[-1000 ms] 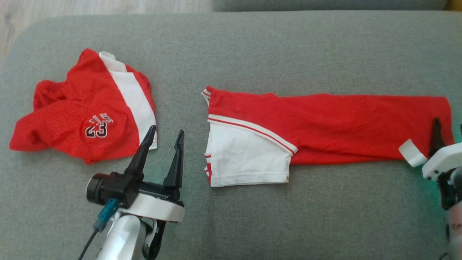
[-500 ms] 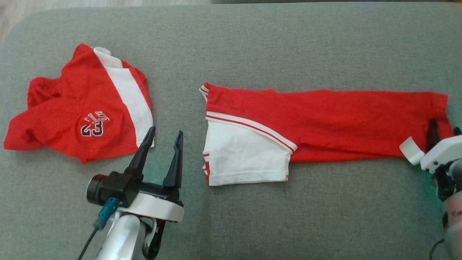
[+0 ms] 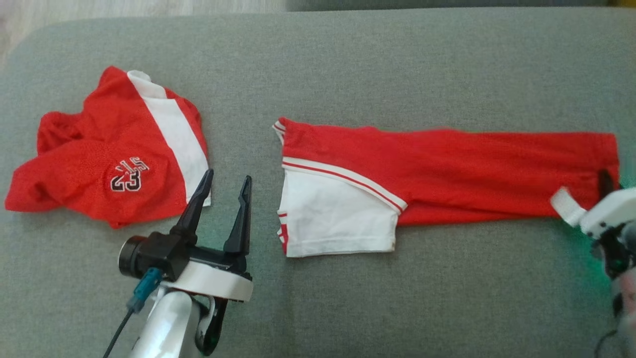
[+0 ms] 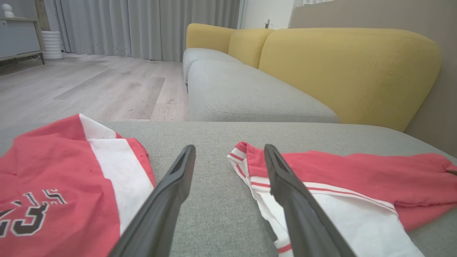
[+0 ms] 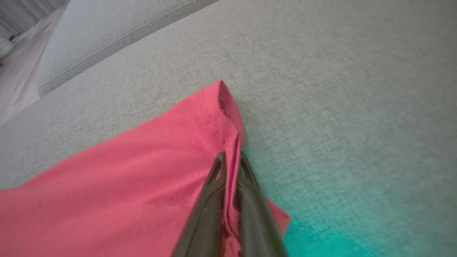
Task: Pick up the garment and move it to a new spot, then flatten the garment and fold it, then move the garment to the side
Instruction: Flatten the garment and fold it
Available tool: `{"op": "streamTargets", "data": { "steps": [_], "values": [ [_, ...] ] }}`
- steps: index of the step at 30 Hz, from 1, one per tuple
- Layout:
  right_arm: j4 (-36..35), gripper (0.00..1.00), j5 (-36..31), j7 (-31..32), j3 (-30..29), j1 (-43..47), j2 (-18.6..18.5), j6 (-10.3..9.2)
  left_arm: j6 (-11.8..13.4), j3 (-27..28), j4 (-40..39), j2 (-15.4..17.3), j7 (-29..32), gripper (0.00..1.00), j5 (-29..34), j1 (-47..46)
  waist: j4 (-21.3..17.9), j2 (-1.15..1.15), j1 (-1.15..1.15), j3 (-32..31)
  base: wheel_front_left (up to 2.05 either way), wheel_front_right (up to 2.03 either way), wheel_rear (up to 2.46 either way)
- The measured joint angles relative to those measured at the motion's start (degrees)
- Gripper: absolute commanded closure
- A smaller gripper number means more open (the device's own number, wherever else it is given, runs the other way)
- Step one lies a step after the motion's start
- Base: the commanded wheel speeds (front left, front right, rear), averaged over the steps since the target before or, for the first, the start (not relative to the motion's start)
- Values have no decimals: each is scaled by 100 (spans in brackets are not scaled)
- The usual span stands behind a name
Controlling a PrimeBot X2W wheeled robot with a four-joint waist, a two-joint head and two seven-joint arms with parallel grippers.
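my right claw (image 5: pixel 230 157) is clenched on the hem corner of the red garment (image 3: pixel 472 169), with a ridge of red cloth pinched between its two dark fingers. in the head view that grip sits at the 3 o'clock edge. from there the garment stretches toward 9 o'clock as a long flat band on the grey cushion (image 3: pixel 348 64), ending mid-picture in a white sleeve (image 3: pixel 333 219) with red stripes. a white strip (image 3: pixel 566 206) juts out just beside my claw at its 8 o'clock; i cannot tell what it belongs to. my left claw (image 3: pixel 227 176) is released, fingers spread wide over bare cushion. it has the sleeve at its 3 o'clock and a crumpled red jersey (image 3: pixel 99 164) marked 23 at its 9 o'clock, and grips neither. in the left wrist view yellow sofa backs (image 4: pixel 350 71) rise toward 1 o'clock and wooden floor (image 4: pixel 89 85) lies at 11 o'clock.
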Motion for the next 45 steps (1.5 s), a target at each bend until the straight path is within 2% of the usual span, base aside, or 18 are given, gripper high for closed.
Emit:
{"op": "streamTargets", "data": {
  "steps": [4,9,14,19,23,32,34,38,42,45],
  "values": [
    [204,100,-111,-225,-38,116,-298,0,0,2,12,0,0,0,0,14,15,0,0,-118,0,0,0],
    [578,100,-686,-627,-323,87,-737,0,0,16,12,0,0,0,-2,35,36,0,0,-287,0,0,0],
    [869,100,-1226,-853,-593,44,-769,0,1,30,18,-1,0,0,-60,183,67,0,0,-535,0,0,0],
    [896,100,-1533,-951,-656,-55,-547,0,1,58,49,-1,0,0,-123,493,87,0,-1,-861,0,0,0],
    [768,100,-1711,-975,-589,-53,-220,0,1,100,52,0,0,0,-170,661,103,0,-1,-1131,0,0,0],
    [-141,100,-1725,-799,196,-36,811,0,1,145,2,1,0,0,-208,865,165,0,-1,-1445,0,0,0],
    [-240,100,-1723,-723,337,-16,931,0,1,140,-9,0,0,0,-211,865,173,0,-1,-1452,0,0,0],
    [-639,100,-1559,-548,812,129,1267,0,1,105,-10,2,0,0,-250,870,251,0,-1,-1457,0,0,0],
    [-1000,100,-1241,-427,1234,357,1291,0,1,68,2,15,0,0,-296,870,379,0,0,-1454,0,0,0],
    [-1278,100,-591,-375,1814,568,1293,0,0,38,48,22,0,0,-327,874,495,0,0,-1474,0,0,0]
  ]
}}
